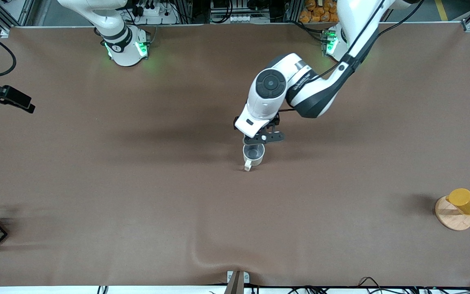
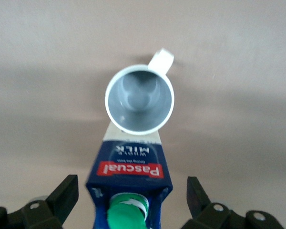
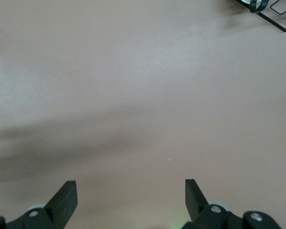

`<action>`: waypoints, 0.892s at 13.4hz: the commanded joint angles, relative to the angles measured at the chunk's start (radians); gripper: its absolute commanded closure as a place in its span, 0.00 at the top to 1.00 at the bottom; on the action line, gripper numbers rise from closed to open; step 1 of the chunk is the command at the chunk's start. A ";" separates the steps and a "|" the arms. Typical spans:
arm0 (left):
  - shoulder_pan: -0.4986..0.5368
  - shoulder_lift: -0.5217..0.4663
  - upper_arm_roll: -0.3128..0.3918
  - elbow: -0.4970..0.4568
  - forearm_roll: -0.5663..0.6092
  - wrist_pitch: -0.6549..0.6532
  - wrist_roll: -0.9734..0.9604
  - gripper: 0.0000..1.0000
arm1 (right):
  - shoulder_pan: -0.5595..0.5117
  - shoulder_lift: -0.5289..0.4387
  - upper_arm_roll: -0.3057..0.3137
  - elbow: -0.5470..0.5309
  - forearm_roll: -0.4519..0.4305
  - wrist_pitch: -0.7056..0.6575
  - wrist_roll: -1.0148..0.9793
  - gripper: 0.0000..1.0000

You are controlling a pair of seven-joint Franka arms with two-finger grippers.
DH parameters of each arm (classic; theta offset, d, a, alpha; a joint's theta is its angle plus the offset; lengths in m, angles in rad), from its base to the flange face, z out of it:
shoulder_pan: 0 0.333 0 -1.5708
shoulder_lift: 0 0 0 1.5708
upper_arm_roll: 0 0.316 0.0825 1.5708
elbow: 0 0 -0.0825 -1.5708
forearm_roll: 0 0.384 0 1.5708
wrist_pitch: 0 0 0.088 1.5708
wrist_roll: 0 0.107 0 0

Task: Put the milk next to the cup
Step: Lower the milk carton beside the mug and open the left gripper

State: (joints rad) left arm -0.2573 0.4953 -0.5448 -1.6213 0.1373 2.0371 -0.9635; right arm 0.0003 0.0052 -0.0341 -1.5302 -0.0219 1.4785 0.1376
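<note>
The milk (image 2: 128,183) stands mid-worktop, touching the cup (image 1: 253,154); left gripper (image 2: 128,200) straddles the carton, jaws wide, not gripping; right gripper (image 3: 129,198) waits, jaws wide.

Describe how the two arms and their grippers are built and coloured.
Both arms are glossy white with dark grey joint bands; green lights glow at their bases. The left arm has a round dark cap and a black cable along it. The left gripper and right gripper have black, wedge-shaped fingers.
</note>
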 commanded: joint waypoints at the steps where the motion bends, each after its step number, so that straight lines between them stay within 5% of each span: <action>1: 0.087 -0.131 -0.007 -0.009 0.027 -0.079 0.014 1.00 | -0.002 -0.030 -0.006 -0.021 -0.004 -0.009 -0.039 1.00; 6: 0.230 -0.276 -0.007 -0.011 0.062 -0.247 0.106 1.00 | -0.025 -0.030 -0.004 -0.010 -0.003 -0.024 -0.141 1.00; 12: 0.339 -0.317 -0.007 -0.011 0.122 -0.290 0.198 1.00 | -0.048 -0.024 0.045 0.057 -0.010 -0.024 -0.144 1.00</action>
State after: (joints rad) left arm 0.0590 0.2113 -0.5438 -1.6081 0.2394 1.7562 -0.8034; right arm -0.0211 -0.0032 -0.0190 -1.5034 -0.0230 1.4637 0.0078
